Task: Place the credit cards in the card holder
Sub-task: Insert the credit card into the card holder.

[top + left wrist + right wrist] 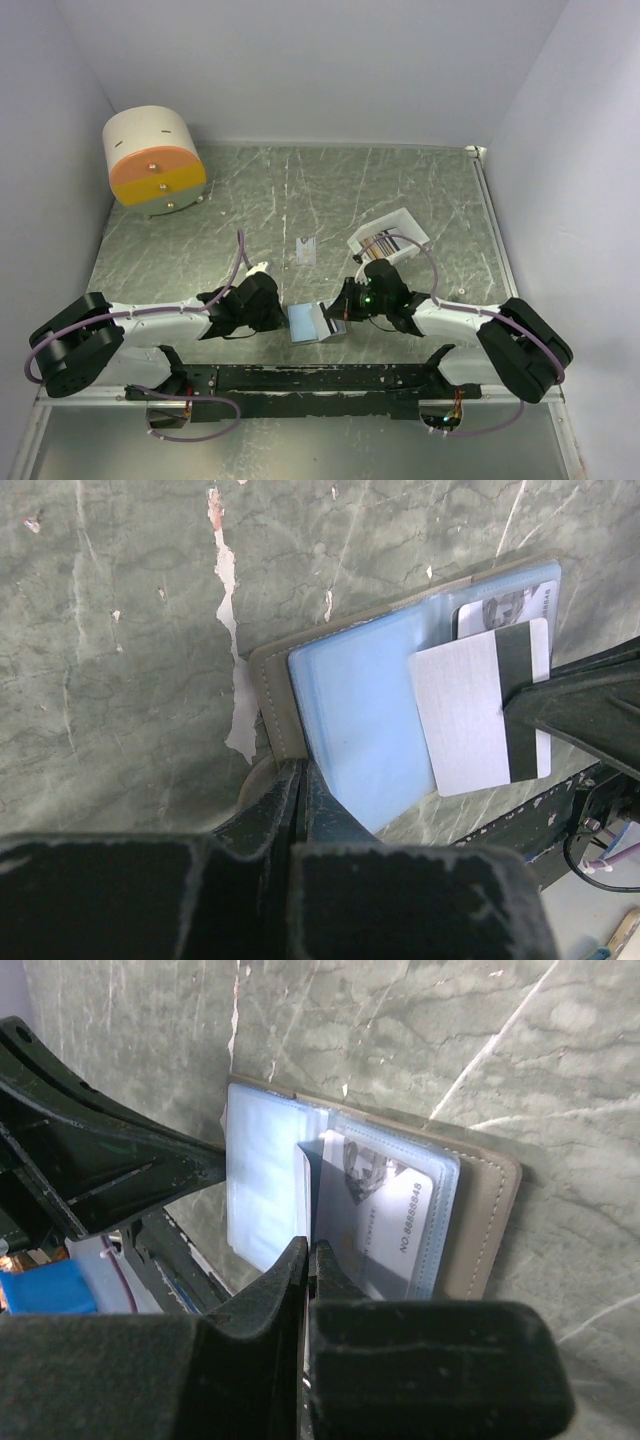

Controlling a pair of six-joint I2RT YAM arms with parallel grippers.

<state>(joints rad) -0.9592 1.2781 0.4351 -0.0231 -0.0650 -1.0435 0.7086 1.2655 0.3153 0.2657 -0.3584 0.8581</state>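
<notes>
One card [465,720] in right gripper [308,1250], over card holder [350,710] (left gripper [300,775] clamping)

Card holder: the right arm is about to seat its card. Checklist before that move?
1. Card holder open, blue inside up: ok.
2. Left gripper shut on the holder's edge: ok.
3. Right gripper shut on the grey striped card: ok.
4. Card's leading edge in a pocket mouth: cannot tell. In the left wrist view it overlaps the right-hand leaf, slightly skewed.
5. Target pocket free: cannot tell. A printed card already sits in a sleeve there.
6. All cards stowed: not ok. One loose card lies on the table, and more are in the white tray.
</notes>
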